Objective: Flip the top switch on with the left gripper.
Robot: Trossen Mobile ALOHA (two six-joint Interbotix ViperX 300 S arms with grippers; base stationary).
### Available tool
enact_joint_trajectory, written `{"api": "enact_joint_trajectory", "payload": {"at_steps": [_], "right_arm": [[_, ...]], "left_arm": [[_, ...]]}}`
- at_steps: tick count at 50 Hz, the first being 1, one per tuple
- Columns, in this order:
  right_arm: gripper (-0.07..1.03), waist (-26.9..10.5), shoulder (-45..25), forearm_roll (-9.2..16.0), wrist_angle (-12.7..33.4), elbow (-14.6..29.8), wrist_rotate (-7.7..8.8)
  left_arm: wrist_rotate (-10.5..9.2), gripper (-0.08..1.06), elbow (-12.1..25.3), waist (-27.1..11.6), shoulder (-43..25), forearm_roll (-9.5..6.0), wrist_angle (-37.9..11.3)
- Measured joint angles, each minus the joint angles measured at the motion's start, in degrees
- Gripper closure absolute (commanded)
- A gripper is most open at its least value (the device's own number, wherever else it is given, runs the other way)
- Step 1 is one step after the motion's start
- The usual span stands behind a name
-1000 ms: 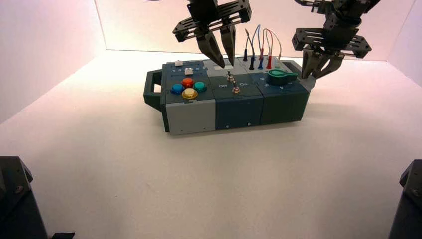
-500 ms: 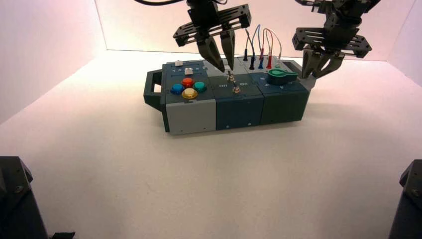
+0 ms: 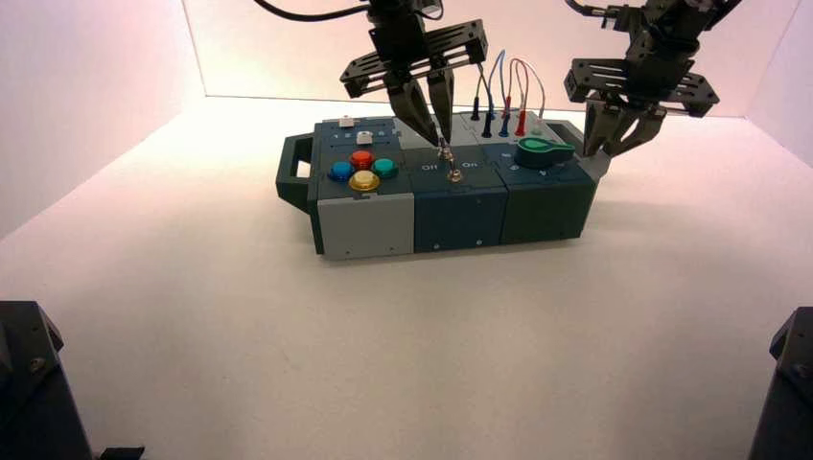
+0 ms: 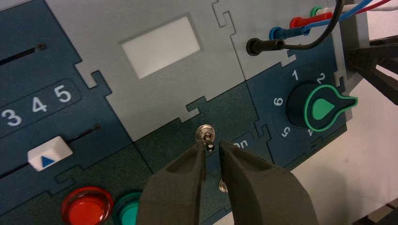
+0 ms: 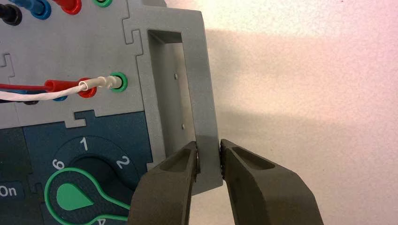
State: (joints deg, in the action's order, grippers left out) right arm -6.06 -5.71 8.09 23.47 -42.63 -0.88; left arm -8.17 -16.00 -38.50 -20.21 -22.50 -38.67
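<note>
Silver metal top switch (image 4: 205,133), lever tip between narrowly parted fingers (image 4: 176,183) of left gripper (image 4: 212,144), now lower, closer together; right gripper (image 5: 209,145) clamped on grey handle (image 5: 201,89)

Knob (image 3: 544,151) right of the switches (image 3: 448,163) (buttons (image 3: 362,171) left).

The left pincer (image 3: 443,144) and right pincer (image 3: 596,153) are showing black, tapering fingers (image 3: 410,107) below a slotted crossbar (image 3: 462,38); above it, a black cable (image 3: 307,16) is curving (thin as liquorice).
</note>
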Motion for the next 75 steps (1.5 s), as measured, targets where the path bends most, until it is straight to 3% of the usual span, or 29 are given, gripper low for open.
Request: {"api": "enact_joint_trajectory", "payload": {"at_steps": [8, 15, 36, 44, 55, 61, 75], "right_arm": [[0.99, 0.09, 0.09, 0.0, -0.09, -0.09, 0.0], [0.99, 0.09, 0.09, 0.0, -0.09, -0.09, 0.0], [0.99, 0.44, 0.09, -0.09, -0.7, -0.7, 0.0], [0.99, 0.7, 0.09, -0.09, -0.88, -0.79, 0.0], [0.99, 0.62, 0.09, -0.09, -1.14, -0.88, 0.0], [0.99, 0.62, 0.09, -0.18, -1.23, -0.88, 0.0], [0.99, 1.05, 0.0, -0.44, -1.93, -1.23, -0.44]], "left_arm": [[0.0, 1.01, 0.18, 0.09, -0.18, 0.0, -0.53], [-0.09, 1.01, 0.7, 0.09, -0.44, 0.09, -1.32], [-0.97, 1.01, 7.47, -0.09, -5.01, 1.14, -8.61], [-3.34, 1.01, 10.02, -1.05, -6.15, 3.87, -10.2], [-9.76, 1.01, 14.59, -3.87, -8.0, 13.54, -15.47], [-10.2, 1.01, 16.35, -4.39, -8.79, 15.12, -17.05], [-10.55, 1.01, 20.13, -4.75, -10.99, 15.73, -19.16]]}}
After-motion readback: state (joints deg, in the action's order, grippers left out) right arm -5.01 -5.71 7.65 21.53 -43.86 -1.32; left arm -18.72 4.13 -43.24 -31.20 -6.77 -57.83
